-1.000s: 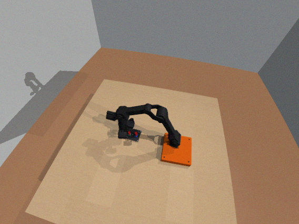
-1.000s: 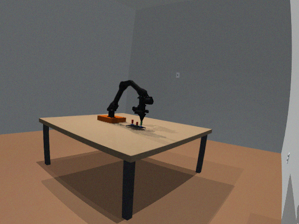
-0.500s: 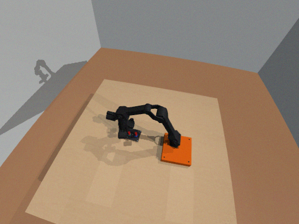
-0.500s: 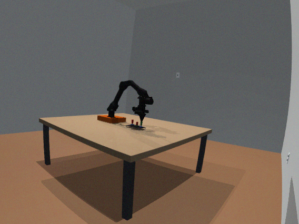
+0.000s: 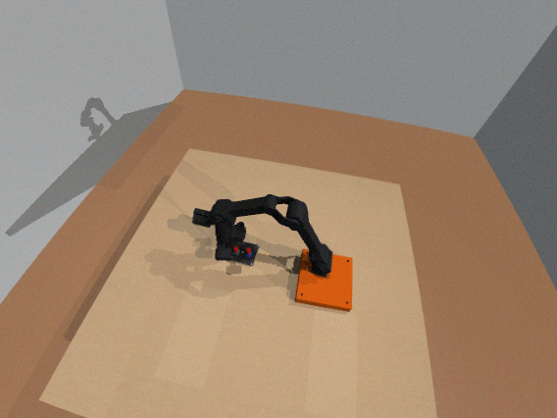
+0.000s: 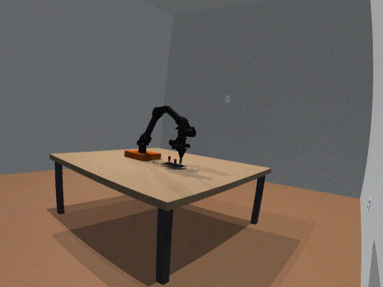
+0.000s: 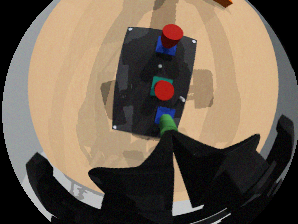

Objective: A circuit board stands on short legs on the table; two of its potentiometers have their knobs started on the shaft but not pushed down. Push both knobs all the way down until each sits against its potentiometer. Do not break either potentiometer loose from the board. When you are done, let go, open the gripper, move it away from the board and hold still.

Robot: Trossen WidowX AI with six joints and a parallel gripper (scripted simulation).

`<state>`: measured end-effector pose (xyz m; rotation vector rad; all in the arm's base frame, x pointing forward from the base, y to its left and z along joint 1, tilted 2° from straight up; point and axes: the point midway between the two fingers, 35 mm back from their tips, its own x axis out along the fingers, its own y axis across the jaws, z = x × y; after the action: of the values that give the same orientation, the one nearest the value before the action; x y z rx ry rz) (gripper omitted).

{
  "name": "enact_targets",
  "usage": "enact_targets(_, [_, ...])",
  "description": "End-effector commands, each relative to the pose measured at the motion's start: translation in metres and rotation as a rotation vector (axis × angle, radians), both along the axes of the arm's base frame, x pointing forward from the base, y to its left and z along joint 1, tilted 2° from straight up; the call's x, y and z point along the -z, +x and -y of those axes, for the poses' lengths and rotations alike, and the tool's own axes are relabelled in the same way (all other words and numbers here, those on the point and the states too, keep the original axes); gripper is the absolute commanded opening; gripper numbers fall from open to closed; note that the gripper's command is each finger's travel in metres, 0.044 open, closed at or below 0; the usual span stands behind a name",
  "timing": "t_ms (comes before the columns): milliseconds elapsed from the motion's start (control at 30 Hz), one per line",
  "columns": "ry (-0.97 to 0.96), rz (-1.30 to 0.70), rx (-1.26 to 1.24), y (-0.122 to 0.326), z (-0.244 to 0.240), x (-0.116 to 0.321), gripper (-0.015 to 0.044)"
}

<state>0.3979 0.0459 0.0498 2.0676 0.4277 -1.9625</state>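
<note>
One table (image 5: 378, 353) (image 6: 111, 175) (image 7: 65, 75), light-topped, on dark legs. One black arm (image 5: 250, 206) (image 6: 152, 125), arched above the top. One orange base plate (image 5: 333, 294) (image 6: 133, 155) (image 7: 222, 2), square, beneath the arm's foot. One black gripper (image 5: 225, 251) (image 6: 181, 158) (image 7: 169, 133), pointing downward, clenched on nothing, tips together at the top of the green knob; contact too small to confirm. One dark circuit board (image 5: 243, 260) (image 6: 173, 166) (image 7: 142, 60), on the table in front of the base plate, below the gripper. Three potentiometers in a row: two blue, one teal between. Three knobs, one per potentiometer: a green knob (image 6: 181, 162) (image 7: 167, 123) at the end farthest from the base plate; a middle red knob (image 5: 235, 249) (image 6: 175, 161) (image 7: 164, 90); an end red knob (image 5: 249, 250) (image 6: 169, 157) (image 7: 172, 34), nearest the base plate, raised above its blue potentiometer.
</note>
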Motion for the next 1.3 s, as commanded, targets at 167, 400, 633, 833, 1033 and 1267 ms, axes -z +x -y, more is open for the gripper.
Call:
enact_targets(167, [-0.003, -0.024, 0.002, 0.004, -0.001, 0.026, 0.0000])
enact_targets(400, [-0.003, -0.024, 0.002, 0.004, -0.001, 0.026, 0.0000])
enact_targets(633, [-0.003, -0.024, 0.002, 0.004, -0.001, 0.027, 0.0000])
enact_targets(833, [-0.003, -0.024, 0.002, 0.004, -0.001, 0.024, 0.0000])
enact_targets(1033, [-0.003, -0.024, 0.002, 0.005, -0.001, 0.015, 0.0000])
enact_targets(1267, [-0.003, -0.024, 0.002, 0.005, -0.001, 0.003, 0.0000])
